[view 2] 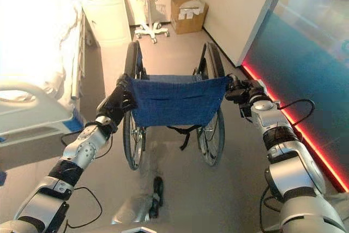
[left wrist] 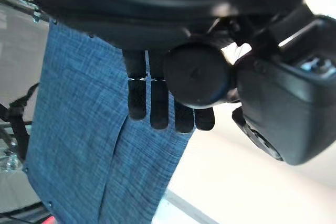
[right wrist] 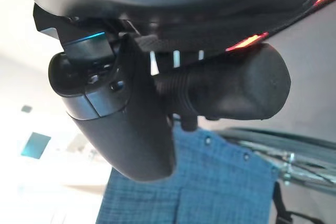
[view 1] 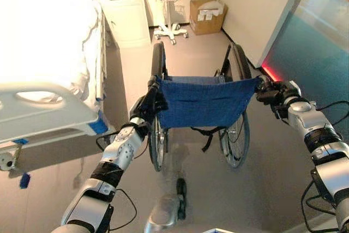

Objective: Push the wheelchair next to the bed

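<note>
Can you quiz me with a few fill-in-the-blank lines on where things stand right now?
1. The wheelchair has a backrest of ____ cloth.
2. The bed stands on the robot's ____ side.
3. The left hand and the right hand each grip a push ____ of the wheelchair.
4. By the far wall, a ____ box sits on the floor.

Missing words: blue; left; handle; cardboard

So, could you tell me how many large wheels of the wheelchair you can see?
2: the left wheel runs beside the bed, the right wheel runs beside the wall. Small front casters may be hidden behind the blue backrest.
</note>
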### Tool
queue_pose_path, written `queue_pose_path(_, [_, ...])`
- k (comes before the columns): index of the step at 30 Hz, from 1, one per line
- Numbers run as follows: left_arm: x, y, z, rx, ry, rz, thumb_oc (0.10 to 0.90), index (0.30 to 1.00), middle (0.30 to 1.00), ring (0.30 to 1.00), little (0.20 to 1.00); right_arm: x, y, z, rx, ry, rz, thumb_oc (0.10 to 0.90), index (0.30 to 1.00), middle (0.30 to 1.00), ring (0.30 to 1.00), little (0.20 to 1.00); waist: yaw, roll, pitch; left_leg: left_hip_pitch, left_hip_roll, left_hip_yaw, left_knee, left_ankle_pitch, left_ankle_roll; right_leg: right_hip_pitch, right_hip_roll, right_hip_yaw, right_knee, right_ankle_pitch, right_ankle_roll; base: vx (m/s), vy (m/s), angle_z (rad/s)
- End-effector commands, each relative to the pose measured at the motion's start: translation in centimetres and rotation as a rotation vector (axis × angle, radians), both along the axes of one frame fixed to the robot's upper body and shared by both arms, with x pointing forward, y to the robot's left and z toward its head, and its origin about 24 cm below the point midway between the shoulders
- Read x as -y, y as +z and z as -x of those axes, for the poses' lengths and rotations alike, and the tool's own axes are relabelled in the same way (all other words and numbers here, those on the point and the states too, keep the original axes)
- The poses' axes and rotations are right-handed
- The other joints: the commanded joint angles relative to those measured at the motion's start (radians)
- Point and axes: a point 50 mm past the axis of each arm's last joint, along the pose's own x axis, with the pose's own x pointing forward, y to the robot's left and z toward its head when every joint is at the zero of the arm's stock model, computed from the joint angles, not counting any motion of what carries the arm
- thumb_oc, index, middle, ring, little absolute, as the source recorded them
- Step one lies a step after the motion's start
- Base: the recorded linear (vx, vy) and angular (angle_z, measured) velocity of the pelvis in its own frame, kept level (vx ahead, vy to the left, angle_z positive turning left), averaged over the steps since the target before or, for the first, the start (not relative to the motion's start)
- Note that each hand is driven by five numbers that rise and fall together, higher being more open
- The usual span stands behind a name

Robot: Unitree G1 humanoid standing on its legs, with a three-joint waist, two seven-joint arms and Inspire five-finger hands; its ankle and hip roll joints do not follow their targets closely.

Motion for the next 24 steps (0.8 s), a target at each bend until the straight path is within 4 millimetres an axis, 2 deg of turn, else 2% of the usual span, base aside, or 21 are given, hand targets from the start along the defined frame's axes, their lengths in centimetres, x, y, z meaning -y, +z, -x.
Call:
queue_pose_path(1, [1.1, 2.5, -1.6, 0.122, -0.018, -0.069, 0.4, 0.3, 0.3, 0.3, 0.3, -5.8, 5.1, -1.9, 0.286, 0.332, -0.068, 0.4, 0.3, 0.3, 0.3, 0.3, 0.039, -0.006, -0.068, 0.021, -0.045, -0.056, 0.051, -0.136, -0.043, -0.099, -0.169, -0.024, 0.457, 0.326, 0.102, 0.37, 0.138, 0.04])
queue_pose_path(2, [1.2, 2.5, -1.5, 0.12, -0.021, -0.07, 0.4, 0.3, 0.3, 0.3, 0.3, -5.7, 5.1, -1.8, 0.288, 0.334, -0.07, 0.4, 0.3, 0.3, 0.3, 0.3, 0.039, 0.009, -0.07, 0.024, -0.029, -0.056, 0.046, -0.12, -0.038, -0.122, -0.166, -0.03, 0.487, 0.349, 0.089, 0.35, 0.057, 0.43])
queue_pose_path(3, [1.4, 2.2, -1.4, 0.114, -0.031, -0.065, 0.4, 0.3, 0.3, 0.3, 0.3, -5.4, 5.0, -1.6, 0.297, 0.342, -0.065, 0.4, 0.3, 0.3, 0.3, 0.3, 0.029, 0.017, -0.067, 0.05, -0.034, -0.081, 0.052, -0.135, -0.034, -0.173, -0.181, -0.01, 0.561, 0.374, 0.087, 0.36, -0.008, 0.57])
queue_pose_path(6, [1.9, 1.9, -1.3, 0.115, -0.038, -0.053, 0.4, 0.3, 0.3, 0.3, 0.3, -5.7, 5.5, -1.8, 0.312, 0.364, -0.056, 0.4, 0.3, 0.3, 0.3, 0.3, 0.019, 0.021, -0.06, 0.098, -0.045, -0.114, 0.049, -0.153, -0.029, -0.222, -0.208, -0.019, 0.473, 0.359, 0.072, 0.35, -0.092, 0.28])
queue_pose_path(7, [2.1, 1.9, -1.2, 0.123, -0.046, -0.047, 0.4, 0.3, 0.3, 0.3, 0.3, -6.0, 6.0, -2.0, 0.323, 0.374, -0.05, 0.4, 0.3, 0.3, 0.3, 0.3, 0.018, 0.025, -0.054, 0.116, -0.043, -0.134, 0.052, -0.16, -0.037, -0.236, -0.212, -0.032, 0.375, 0.33, 0.061, 0.32, -0.238, -0.01])
queue_pose_path(8, [2.2, 2.1, -1.2, 0.133, -0.05, -0.04, 0.4, 0.3, 0.3, 0.3, 0.3, -6.0, 6.5, -2.1, 0.334, 0.378, -0.043, 0.4, 0.3, 0.3, 0.3, 0.3, 0.014, 0.024, -0.046, 0.137, -0.043, -0.153, 0.06, -0.174, -0.045, -0.259, -0.214, -0.034, 0.265, 0.329, 0.057, 0.29, -0.238, 0.0])
queue_pose_path(9, [2.2, 2.1, -1.2, 0.136, -0.05, -0.038, 0.4, 0.3, 0.3, 0.3, 0.3, -5.9, 6.5, -2.2, 0.336, 0.379, -0.042, 0.4, 0.3, 0.3, 0.3, 0.3, 0.012, 0.024, -0.044, 0.142, -0.043, -0.158, 0.061, -0.177, -0.047, -0.264, -0.214, -0.035, 0.243, 0.332, 0.056, 0.26, -0.276, 0.05])
queue_pose_path(10, [2.3, 2.3, -1.1, 0.149, -0.057, -0.032, 0.4, 0.3, 0.3, 0.3, 0.3, -5.9, 7.0, -2.2, 0.35, 0.377, -0.035, 0.4, 0.3, 0.3, 0.3, 0.3, 0.001, 0.021, -0.033, 0.164, -0.045, -0.18, 0.064, -0.197, -0.057, -0.312, -0.219, -0.023, 0.127, 0.358, 0.063, 0.2, -0.225, 0.15])
queue_pose_path(11, [2.4, 2.4, -1.1, 0.156, -0.062, -0.031, 0.4, 0.3, 0.3, 0.3, 0.3, -5.9, 7.1, -2.2, 0.357, 0.374, -0.027, 0.4, 0.3, 0.3, 0.3, 0.3, -0.007, 0.018, -0.03, 0.169, -0.047, -0.191, 0.067, -0.207, -0.061, -0.337, -0.22, -0.012, 0.068, 0.385, 0.071, 0.33, -0.359, 0.19])
queue_pose_path(13, [3.3, 2.8, -1.1, 0.176, -0.113, -0.036, 0.4, 0.3, 0.3, 0.3, 0.3, -5.3, 7.9, -2.3, 0.379, 0.344, -0.005, 0.4, 0.3, 0.3, 0.3, 0.3, -0.052, -0.012, -0.008, 0.208, -0.081, -0.252, 0.083, -0.286, -0.061, -0.445, -0.233, 0.093, -0.146, 0.529, 0.136, 0.46, -0.429, 0.47])
queue_pose_path(14, [3.6, 2.8, -1.1, 0.179, -0.132, -0.038, 0.4, 0.3, 0.3, 0.3, 0.3, -4.9, 8.2, -2.3, 0.378, 0.329, 0.003, 0.4, 0.3, 0.3, 0.3, 0.3, -0.07, -0.016, -0.004, 0.225, -0.085, -0.277, 0.092, -0.314, -0.06, -0.471, -0.231, 0.126, -0.217, 0.556, 0.149, 0.42, -0.335, 0.78])
queue_pose_path(16, [3.9, 2.9, -1.2, 0.178, -0.142, -0.037, 0.4, 0.3, 0.3, 0.3, 0.3, -4.6, 8.6, -2.4, 0.376, 0.32, 0.008, 0.4, 0.3, 0.3, 0.3, 0.3, -0.086, -0.015, 0.001, 0.247, -0.081, -0.299, 0.107, -0.342, -0.06, -0.487, -0.227, 0.144, -0.265, 0.565, 0.155, 0.4, -0.308, 1.17])
queue_pose_path(19, [4.1, 2.7, -1.2, 0.168, -0.142, -0.049, 0.4, 0.3, 0.3, 0.3, 0.3, -4.4, 8.8, -2.4, 0.368, 0.314, 0.002, 0.4, 0.3, 0.3, 0.3, 0.3, -0.095, -0.027, 0.003, 0.29, -0.06, -0.325, 0.165, -0.413, -0.07, -0.491, -0.237, 0.171, -0.193, 0.56, 0.143, 0.44, -0.445, 0.98])
queue_pose_path(21, [3.9, 2.7, -1.2, 0.16, -0.131, -0.048, 0.4, 0.3, 0.3, 0.3, 0.3, -4.3, 8.7, -2.5, 0.361, 0.301, 0.001, 0.4, 0.3, 0.3, 0.3, 0.3, -0.095, -0.031, -0.002, 0.285, -0.042, -0.33, 0.217, -0.424, -0.086, -0.469, -0.237, 0.188, -0.149, 0.54, 0.137, 0.34, -0.462, 0.96])
queue_pose_path(22, [3.8, 2.7, -1.2, 0.142, -0.117, -0.027, 0.4, 0.3, 0.3, 0.3, 0.3, -4.2, 8.3, -2.4, 0.35, 0.297, -0.001, 0.4, 0.3, 0.3, 0.3, 0.3, -0.099, -0.028, -0.009, 0.292, -0.022, -0.333, 0.24, -0.405, -0.1, -0.457, -0.223, 0.193, -0.116, 0.52, 0.134, 0.5, -0.652, 1.3])
queue_pose_path(23, [3.6, 2.5, -1.2, 0.127, -0.092, -0.021, 0.4, 0.3, 0.3, 0.3, 0.3, -4.7, 8.1, -2.5, 0.329, 0.325, 0.012, 0.4, 0.3, 0.3, 0.3, 0.3, -0.107, -0.02, -0.021, 0.312, 0.012, -0.332, 0.281, -0.35, -0.127, -0.454, -0.199, 0.193, -0.08, 0.487, 0.114, 0.35, -0.426, 1.17])
queue_pose_path(24, [3.6, 2.5, -1.2, 0.126, -0.09, -0.022, 0.4, 0.3, 0.3, 0.3, 0.3, -4.8, 8.1, -2.6, 0.328, 0.327, 0.012, 0.4, 0.3, 0.3, 0.3, 0.3, -0.109, -0.017, -0.021, 0.314, 0.017, -0.332, 0.283, -0.347, -0.13, -0.453, -0.196, 0.192, -0.077, 0.484, 0.112, 0.37, -0.45, 0.96])
